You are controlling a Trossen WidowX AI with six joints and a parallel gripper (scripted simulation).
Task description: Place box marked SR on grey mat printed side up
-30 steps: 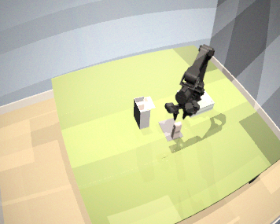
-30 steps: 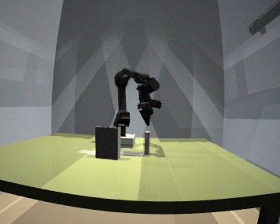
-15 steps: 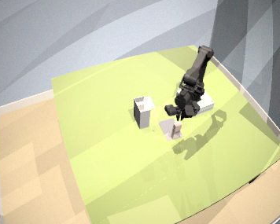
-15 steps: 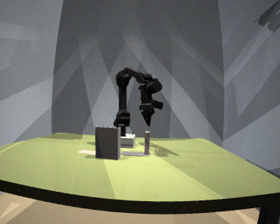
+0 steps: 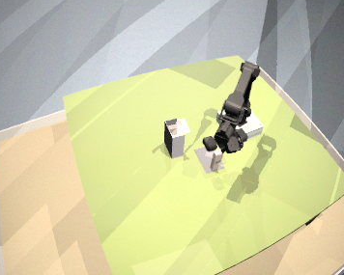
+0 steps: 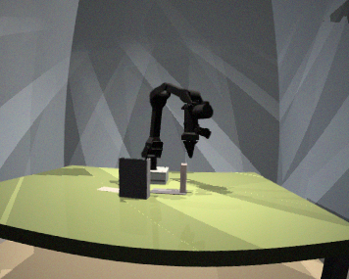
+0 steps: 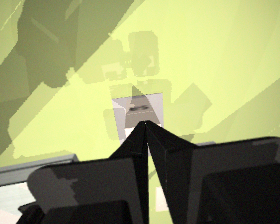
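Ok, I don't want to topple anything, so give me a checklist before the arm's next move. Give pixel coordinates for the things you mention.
- Gripper [image 5: 215,147] [image 6: 190,156] [image 7: 144,125] free of any box: ok, shut on nothing.
- Fingertips clear of the upright box [image 5: 215,160] [image 6: 183,178]: ok, a gap shows in the exterior view.
- Box over the grey mat [image 5: 203,154] [image 7: 156,101]: ok.
- Box laid flat, print up: not ok, it stands upright.
- Its code reads SR: cannot tell, marks too blurred.
- Other boxes standing in the bin [image 5: 177,146] [image 6: 134,178]: cannot tell.
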